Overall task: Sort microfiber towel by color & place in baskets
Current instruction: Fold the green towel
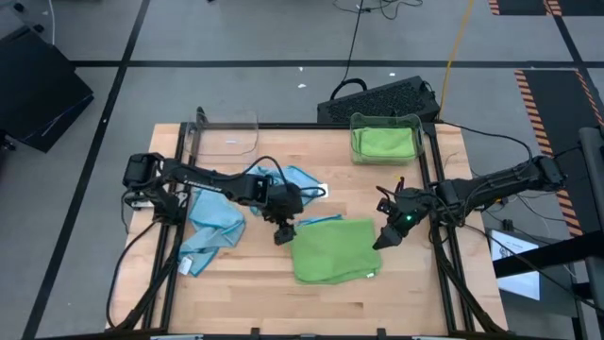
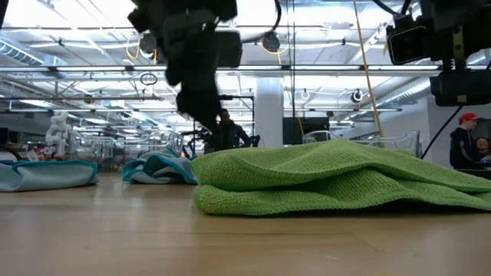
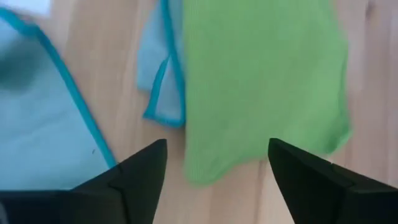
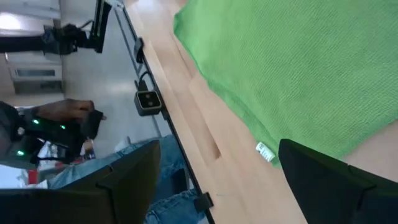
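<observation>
Green towel (image 1: 332,248) lies flat at table centre; left gripper (image 1: 282,232) at its 9 o'clock, fingers apart; right gripper (image 1: 388,235) at 3 o'clock, apart. Low view possibly hides basket (image 1: 385,139).

Bright ceiling lamps (image 2: 322,31) are glaring at twelve o'clock in the low view; both wrist views are blurring slightly throughout.
</observation>
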`<state>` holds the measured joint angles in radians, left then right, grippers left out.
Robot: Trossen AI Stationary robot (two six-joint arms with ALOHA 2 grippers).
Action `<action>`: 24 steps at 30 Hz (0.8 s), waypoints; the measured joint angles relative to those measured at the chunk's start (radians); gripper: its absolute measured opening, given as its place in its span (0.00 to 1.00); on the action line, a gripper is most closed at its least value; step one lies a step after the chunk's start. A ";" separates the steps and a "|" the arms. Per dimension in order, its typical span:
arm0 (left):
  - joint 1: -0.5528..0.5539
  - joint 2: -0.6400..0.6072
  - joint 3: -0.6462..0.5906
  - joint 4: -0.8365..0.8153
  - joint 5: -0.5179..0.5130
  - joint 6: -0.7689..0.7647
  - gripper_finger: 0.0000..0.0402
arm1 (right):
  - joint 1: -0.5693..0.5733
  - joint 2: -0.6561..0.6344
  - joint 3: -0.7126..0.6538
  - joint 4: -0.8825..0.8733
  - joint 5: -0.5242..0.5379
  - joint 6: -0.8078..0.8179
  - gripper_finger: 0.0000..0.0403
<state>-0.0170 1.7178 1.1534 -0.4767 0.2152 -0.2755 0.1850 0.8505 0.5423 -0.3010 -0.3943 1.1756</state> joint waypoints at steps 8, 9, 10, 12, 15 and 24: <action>0.051 0.001 -0.081 0.016 0.126 0.113 0.63 | -0.060 0.000 0.000 -0.026 0.008 0.068 0.79; 0.053 0.001 -0.094 0.033 0.149 0.135 0.62 | -0.071 0.000 0.000 -0.029 0.008 0.074 0.79; 0.056 0.001 -0.110 0.057 0.169 0.153 0.61 | -0.082 0.000 0.000 -0.028 0.007 0.079 0.79; 0.062 0.001 -0.139 0.100 0.196 0.169 0.61 | -0.103 0.000 0.000 -0.026 0.008 0.086 0.79; 0.068 0.001 -0.146 0.114 0.207 0.196 0.61 | -0.135 0.000 0.000 -0.026 0.009 0.092 0.79; 0.068 0.051 -0.145 0.205 0.198 0.144 0.59 | -0.240 -0.003 0.000 0.011 -0.017 -0.037 0.79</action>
<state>0.0509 1.7687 1.0081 -0.2713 0.4137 -0.1315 -0.0547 0.8479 0.5418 -0.2895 -0.4114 1.1385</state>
